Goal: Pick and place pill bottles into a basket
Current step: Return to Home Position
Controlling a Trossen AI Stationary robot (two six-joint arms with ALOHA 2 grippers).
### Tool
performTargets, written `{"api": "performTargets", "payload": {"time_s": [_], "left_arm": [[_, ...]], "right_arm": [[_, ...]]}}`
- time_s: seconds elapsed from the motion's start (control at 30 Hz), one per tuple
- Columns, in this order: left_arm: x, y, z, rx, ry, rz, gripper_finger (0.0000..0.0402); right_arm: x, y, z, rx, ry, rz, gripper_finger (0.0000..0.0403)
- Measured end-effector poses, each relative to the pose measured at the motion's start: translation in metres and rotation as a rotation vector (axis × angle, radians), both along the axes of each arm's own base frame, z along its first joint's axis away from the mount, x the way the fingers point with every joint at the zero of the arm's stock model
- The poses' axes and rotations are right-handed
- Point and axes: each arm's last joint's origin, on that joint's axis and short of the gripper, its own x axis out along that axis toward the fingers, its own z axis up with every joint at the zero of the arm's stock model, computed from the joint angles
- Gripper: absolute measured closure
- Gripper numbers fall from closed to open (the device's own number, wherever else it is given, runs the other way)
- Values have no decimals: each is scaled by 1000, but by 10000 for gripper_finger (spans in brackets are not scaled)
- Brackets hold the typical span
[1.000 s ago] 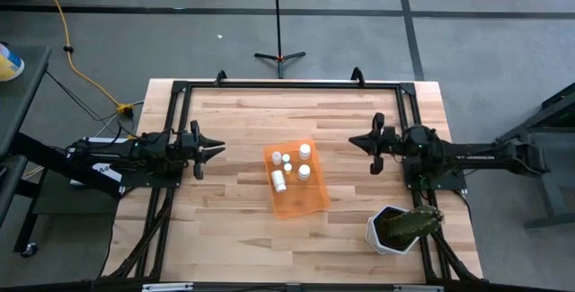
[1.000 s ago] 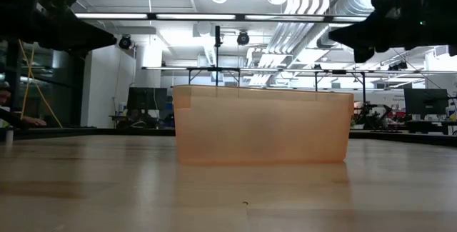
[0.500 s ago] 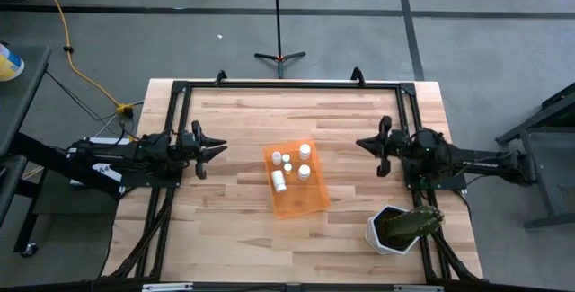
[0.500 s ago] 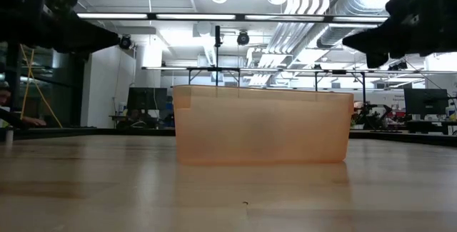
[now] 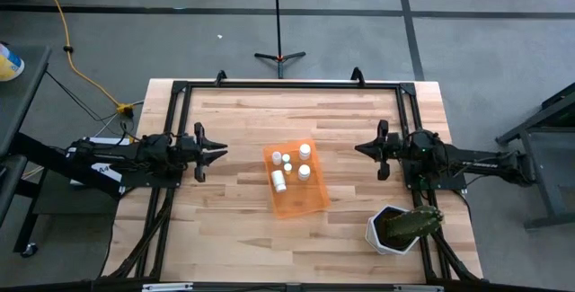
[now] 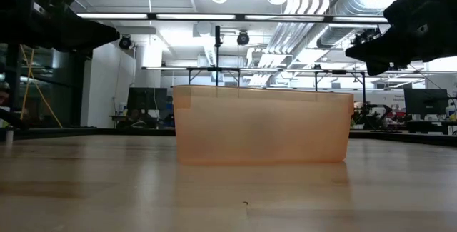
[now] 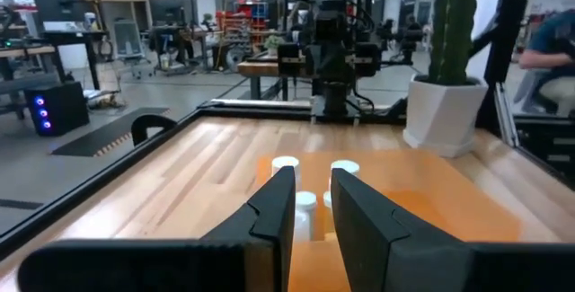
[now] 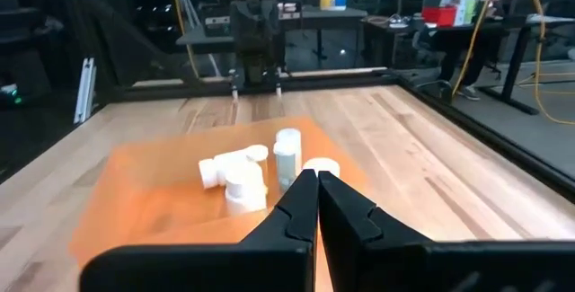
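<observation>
The translucent orange basket (image 5: pixel 296 181) stands on the wooden table's middle; it also shows in the low view (image 6: pixel 260 125). Several small white pill bottles (image 5: pixel 305 152) are inside it, most upright and one lying on its side (image 5: pixel 279 181). They also show in the left wrist view (image 7: pixel 286 163) and the right wrist view (image 8: pixel 243 181). My left gripper (image 5: pixel 223 151) hovers left of the basket, pointing at it, fingers a little apart and empty (image 7: pixel 312 177). My right gripper (image 5: pixel 358 148) hovers right of the basket, shut and empty (image 8: pixel 316 177).
A white pot with a green cactus (image 5: pixel 398 227) stands near the table's near right corner, close beside my right arm. A black frame (image 5: pixel 287 84) runs around the table top. Bare wood lies between each gripper and the basket.
My right gripper has drawn back toward the table's right edge, away from the basket, and has come a little lower. The basket and the bottles have kept still.
</observation>
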Motion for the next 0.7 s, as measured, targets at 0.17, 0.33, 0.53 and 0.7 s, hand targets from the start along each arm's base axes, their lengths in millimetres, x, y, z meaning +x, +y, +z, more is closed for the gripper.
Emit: {"api": "performTargets", "payload": {"time_s": [0.17,0.33,0.53,0.7], "left_arm": [[0,0,0,8,6,13,291],[1,0,0,8,7,12,291],[1,0,-1,5,7,6,291],[1,0,-1,0,7,3,291]], "right_arm": [[0,0,1,-15,-7,11,401],[0,2,10,-62,-105,65,400],[-2,3,11,-51,-108,39,401],[-10,7,19,-68,-138,37,401]]}}
